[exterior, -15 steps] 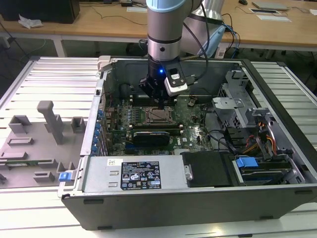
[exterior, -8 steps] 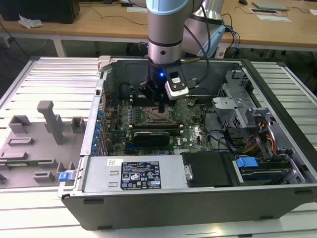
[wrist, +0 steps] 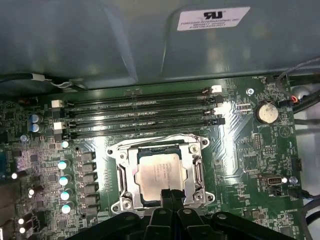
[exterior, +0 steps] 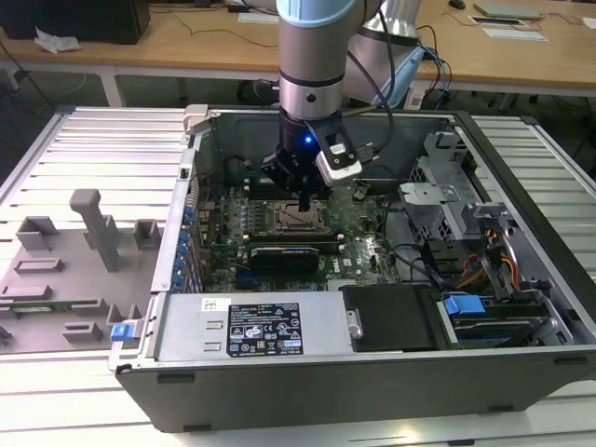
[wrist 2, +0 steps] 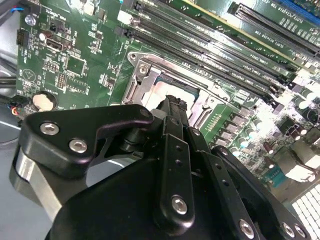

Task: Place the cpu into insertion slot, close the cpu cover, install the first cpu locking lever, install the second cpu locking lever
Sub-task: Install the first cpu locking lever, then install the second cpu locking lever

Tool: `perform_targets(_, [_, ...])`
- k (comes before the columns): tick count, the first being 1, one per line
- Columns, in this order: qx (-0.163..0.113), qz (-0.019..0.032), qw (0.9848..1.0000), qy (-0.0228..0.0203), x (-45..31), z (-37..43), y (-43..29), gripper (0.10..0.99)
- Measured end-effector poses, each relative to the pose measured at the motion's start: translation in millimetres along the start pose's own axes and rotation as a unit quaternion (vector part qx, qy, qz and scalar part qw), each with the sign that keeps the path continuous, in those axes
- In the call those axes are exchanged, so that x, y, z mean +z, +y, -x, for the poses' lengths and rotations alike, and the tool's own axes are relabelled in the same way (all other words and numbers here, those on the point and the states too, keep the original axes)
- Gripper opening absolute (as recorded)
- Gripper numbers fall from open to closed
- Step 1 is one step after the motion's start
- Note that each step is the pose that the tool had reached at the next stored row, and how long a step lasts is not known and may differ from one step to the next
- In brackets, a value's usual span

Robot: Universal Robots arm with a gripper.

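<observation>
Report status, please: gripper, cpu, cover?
Gripper shut, tips low at socket edge. Cpu seated in insertion slot, cpu cover down around it. Nothing in the way.

An open computer case (exterior: 372,372) lies on a slatted metal table (exterior: 93,140), filling the centre and right of the exterior view. Inside it a green motherboard (wrist: 260,165) carries a row of long black memory slots (wrist: 140,112) and a round coin battery (wrist: 265,112) toward the right of the first wrist view. A grey power supply (exterior: 251,326) with a white label sits along the case's lower edge, with a blue clip (exterior: 463,304) and loose cables (exterior: 484,265) to its right. At the left of the exterior view a grey fixture tray (exterior: 56,279) holds upright blocks. Wooden desks (exterior: 186,42) cross the top of the frame.
</observation>
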State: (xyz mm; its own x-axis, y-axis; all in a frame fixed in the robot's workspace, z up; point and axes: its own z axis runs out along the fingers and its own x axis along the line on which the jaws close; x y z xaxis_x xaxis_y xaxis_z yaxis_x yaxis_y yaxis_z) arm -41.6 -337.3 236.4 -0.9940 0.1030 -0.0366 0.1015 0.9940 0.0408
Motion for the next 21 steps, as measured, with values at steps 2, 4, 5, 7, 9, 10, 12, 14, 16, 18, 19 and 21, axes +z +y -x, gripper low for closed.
perform_targets(2, [0.000,0.0001,1.0000,-0.0001,-0.3,0.0,0.1,0.106])
perform_targets(4, [0.000,0.0001,1.0000,0.0000,-1.0,0.0,0.1,0.106])
perform_targets(5, [0.000,0.0001,1.0000,0.0000,-1.1,0.0,0.1,0.106])
perform_targets(7, [0.000,0.0001,1.0000,0.0000,-1.3,0.0,0.1,0.106])
perform_targets(9, [0.000,0.0001,1.0000,0.0000,-1.6,0.1,0.1,0.106])
perform_targets(10, [0.000,0.0000,1.0000,0.0000,-1.8,0.1,0.1,0.106])
perform_targets(12, [0.000,0.0000,1.0000,0.0000,-1.9,0.1,0.1,0.106])
perform_targets(14, [0.000,0.0000,1.0000,0.0000,-2.0,0.1,0.1,0.106])
perform_targets(16, [0.000,-0.0010,1.0000,-0.0001,-4.2,0.1,0.4,0.106])
perform_targets(18, [0.000,-0.0010,1.0000,-0.0002,-6.2,0.2,0.5,0.106])
perform_targets(19, [0.000,-0.0011,1.0000,-0.0002,-6.3,0.2,0.4,0.106])
perform_targets(21, [0.000,-0.0012,1.0000,-0.0001,-6.4,0.2,-0.4,0.106])
